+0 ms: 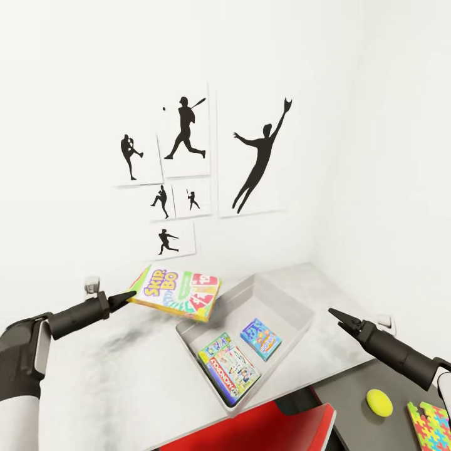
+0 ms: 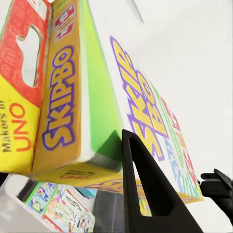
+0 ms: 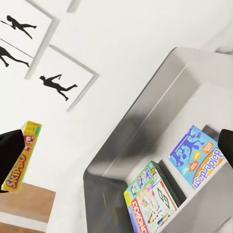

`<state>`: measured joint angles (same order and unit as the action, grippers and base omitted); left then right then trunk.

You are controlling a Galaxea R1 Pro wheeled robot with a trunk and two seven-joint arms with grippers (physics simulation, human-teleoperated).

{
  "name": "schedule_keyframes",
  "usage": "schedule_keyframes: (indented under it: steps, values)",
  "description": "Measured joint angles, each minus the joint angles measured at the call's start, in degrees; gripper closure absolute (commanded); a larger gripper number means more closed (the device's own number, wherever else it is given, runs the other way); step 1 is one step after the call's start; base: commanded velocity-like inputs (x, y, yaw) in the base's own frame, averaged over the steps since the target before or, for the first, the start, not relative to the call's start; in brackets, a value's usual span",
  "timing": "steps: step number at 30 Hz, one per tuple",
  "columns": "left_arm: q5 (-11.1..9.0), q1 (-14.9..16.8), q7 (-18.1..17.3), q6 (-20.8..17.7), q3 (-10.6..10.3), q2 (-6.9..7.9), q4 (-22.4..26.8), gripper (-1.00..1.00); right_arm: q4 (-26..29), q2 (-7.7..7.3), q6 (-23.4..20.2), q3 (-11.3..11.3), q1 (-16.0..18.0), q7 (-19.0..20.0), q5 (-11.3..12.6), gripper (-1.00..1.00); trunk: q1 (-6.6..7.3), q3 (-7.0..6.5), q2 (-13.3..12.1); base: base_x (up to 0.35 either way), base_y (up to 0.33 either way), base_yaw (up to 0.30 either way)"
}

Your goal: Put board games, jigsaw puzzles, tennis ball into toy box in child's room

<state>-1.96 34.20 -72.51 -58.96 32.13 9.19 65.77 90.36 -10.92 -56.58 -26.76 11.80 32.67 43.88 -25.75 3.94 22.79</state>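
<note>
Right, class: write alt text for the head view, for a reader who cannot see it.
The left tool holds a yellow-green-red Skip-Bo game box above the pale grey tabletop, beside a light grey toy bin containing two printed game boxes. Right of the bin, a yellow-green ball and a jigsaw-patterned sheet lie on the darker surface.

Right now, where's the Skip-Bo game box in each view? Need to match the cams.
Head view: Skip-Bo box left of centre, held at its corner by the left gripper, above the table's far side, beside the toy box.
Left wrist view: box looms close, above the finger.
Right wrist view: box at the edge, seen end-on.
Shared landmark: the Monopoly box in the toy box.
</note>
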Motion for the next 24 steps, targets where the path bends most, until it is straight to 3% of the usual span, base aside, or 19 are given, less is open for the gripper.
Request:
schedule_keyframes:
  steps: [2,6,11,14,17,22,24]
  values:
    - [0.5,0.0,0.4,-0.3,-0.2,-2.06,0.7,1.00,0.0,-0.08,0.0,0.0,0.0,0.1,0.0,-1.00,0.00,0.00,0.0,0.000,0.000,0.000]
    - [0.9,0.1,2.5,-0.5,-0.7,-7.64,2.9,1.00,-0.2,-0.14,0.0,0.0,0.0,0.1,0.1,-1.00,0.00,0.00,0.0,0.000,0.000,0.000]
    - [1.1,0.1,8.5,-0.5,-3.7,-14.72,6.0,1.00,-1.2,-0.36,0.0,-0.6,0.0,0.2,0.1,-1.00,0.00,0.00,0.0,0.000,0.000,0.000]
    - [0.8,0.1,12.0,-0.5,-5.4,-17.32,6.6,1.00,-1.3,-0.43,0.0,-1.5,0.0,0.2,0.1,-1.00,0.00,0.00,0.0,0.000,0.000,0.000]
    - [0.4,0.1,13.7,-0.3,-6.5,-19.12,6.7,1.00,-1.4,-0.48,-0.1,-2.3,0.0,0.2,0.1,-1.00,0.00,0.00,0.0,0.000,0.000,0.000]
    - [-0.5,0.0,14.7,0.3,-7.0,-19.13,5.9,1.00,-1.5,-0.50,-0.1,-3.6,0.0,0.2,0.1,-1.00,0.00,0.00,0.0,0.000,0.000,0.000]
    - [-2.1,-0.3,14.9,0.3,-7.0,-19.13,5.6,1.00,-1.5,-0.50,-0.1,-3.8,0.0,0.2,0.2,-1.00,0.00,0.00,0.0,0.000,0.000,0.000]
